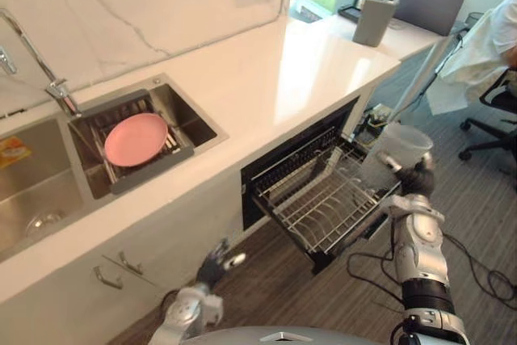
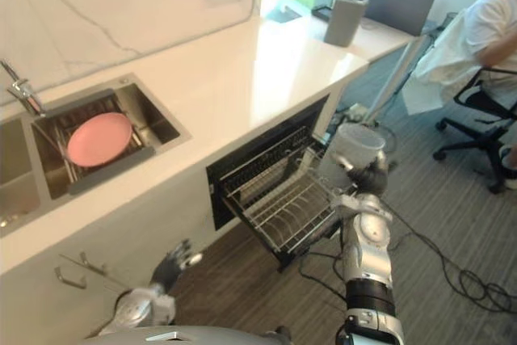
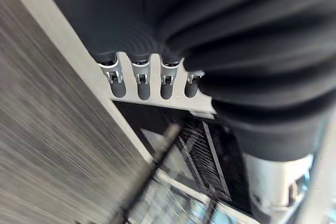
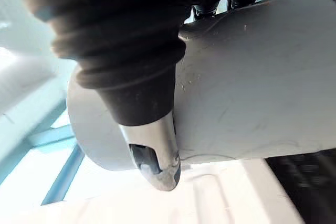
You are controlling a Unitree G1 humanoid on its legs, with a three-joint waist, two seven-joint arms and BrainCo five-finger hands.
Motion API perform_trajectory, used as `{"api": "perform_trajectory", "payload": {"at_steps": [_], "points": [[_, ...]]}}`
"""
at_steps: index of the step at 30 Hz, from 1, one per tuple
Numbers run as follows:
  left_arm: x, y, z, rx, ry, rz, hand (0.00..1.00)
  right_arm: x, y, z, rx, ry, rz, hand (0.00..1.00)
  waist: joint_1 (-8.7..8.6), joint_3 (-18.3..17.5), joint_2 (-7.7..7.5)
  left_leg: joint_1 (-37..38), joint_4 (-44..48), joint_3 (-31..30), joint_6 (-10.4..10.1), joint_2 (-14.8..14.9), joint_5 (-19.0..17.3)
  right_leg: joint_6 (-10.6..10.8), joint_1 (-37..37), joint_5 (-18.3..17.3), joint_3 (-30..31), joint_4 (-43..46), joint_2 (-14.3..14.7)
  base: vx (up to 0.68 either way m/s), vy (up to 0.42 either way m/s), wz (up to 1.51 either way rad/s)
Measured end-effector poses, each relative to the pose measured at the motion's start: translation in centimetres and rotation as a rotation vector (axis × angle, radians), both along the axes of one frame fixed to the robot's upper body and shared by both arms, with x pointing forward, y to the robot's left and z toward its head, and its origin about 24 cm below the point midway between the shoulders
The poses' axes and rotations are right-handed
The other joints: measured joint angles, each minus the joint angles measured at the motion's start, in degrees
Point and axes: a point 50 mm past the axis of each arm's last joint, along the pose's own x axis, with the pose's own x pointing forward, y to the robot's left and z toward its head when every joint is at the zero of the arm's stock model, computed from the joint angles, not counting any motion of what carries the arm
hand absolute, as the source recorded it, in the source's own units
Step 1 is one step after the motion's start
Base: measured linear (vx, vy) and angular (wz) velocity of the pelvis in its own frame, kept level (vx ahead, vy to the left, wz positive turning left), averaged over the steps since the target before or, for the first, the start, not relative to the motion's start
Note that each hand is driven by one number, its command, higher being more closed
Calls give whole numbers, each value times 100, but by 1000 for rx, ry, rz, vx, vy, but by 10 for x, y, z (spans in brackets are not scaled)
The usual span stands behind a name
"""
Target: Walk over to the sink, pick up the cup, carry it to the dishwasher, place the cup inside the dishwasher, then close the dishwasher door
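A: R robot hand point(image 1: 416, 177)?
B: Was clenched round the cup point(image 1: 401, 145), centre-right of frame, above the right corner of the pulled-out dishwasher rack point(image 1: 323, 199).
A: L robot hand point(image 1: 215, 262)?
B: Sat bottom centre, fingers relaxed. Pink plate point(image 1: 136, 138) lay in the sink point(image 1: 198, 123), left.

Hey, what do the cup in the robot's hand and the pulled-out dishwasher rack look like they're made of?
Cup: probably plastic, cloudy white and matte; light shows through its wall, and fine scuffs mark it. Rack: looks like metal wire, thin silver-grey rods in a grid, slightly glossy; possibly coated.
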Motion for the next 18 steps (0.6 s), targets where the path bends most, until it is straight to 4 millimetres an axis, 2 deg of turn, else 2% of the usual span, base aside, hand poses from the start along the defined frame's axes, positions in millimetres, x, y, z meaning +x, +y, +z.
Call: {"api": "perform_trajectory", "payload": {"at_steps": [2, 5, 7, 10, 11, 14, 16, 18], "points": [[-16, 39, -17, 155, 104, 83, 0, 2, 11, -24, -35, 160, 74, 100, 43, 65, -77, 6, 0, -107, -7, -14, -17, 34, 121, -48, -147, 0, -2, 30, -19, 26], [-32, 77, -26, 360, 178, 102, 0, 12, 26, -41, -70, 281, 150, 100, 130, 78, -66, 9, 0, -160, -3, -58, -39, 44, 152, -75, -199, 1, -35, 26, -4, 11], [-44, 91, -30, 456, 233, 75, 0, 17, 28, -46, -92, 332, 160, 100, 138, 94, -50, 18, 0, -256, 4, -114, -38, 89, 242, -97, -306, 9, -78, 38, -8, 23], [-66, 98, -37, 550, 355, 12, 0, 28, 27, -50, -122, 419, 175, 100, 193, 179, -17, -3, 0, -399, 18, -177, -37, 119, 311, -113, -447, 14, -112, 8, -6, 26], [-74, 100, -40, 564, 415, 1, 0, 33, 23, -49, -125, 462, 165, 100, 267, 253, 3, -44, 0, -442, 28, -182, -22, 112, 303, -124, -494, 24, -113, -35, -7, 33], [-83, 103, -43, 583, 480, -2, 0, 46, 3, -36, -172, 503, 112, 100, 378, 523, 59, -337, 1, -728, 60, -217, 106, 76, 221, -144, -753, 87, -102, -65, -4, 41], [-82, 106, -42, 591, 481, 9, 0, 60, -5, -15, -200, 463, 90, 100, 442, 794, 96, -555, 2, -867, 85, -204, 205, 68, 69, -143, -860, 182, -81, -113, 23, 35], [-74, 110, -40, 595, 463, 7, 0, 80, -16, 24, -256, 390, 62, 100, 562, 1187, 102, -883, 2, -936, 92, -153, 322, 13, -303, -172, -873, 418, -75, -125, 42, 15]]}}
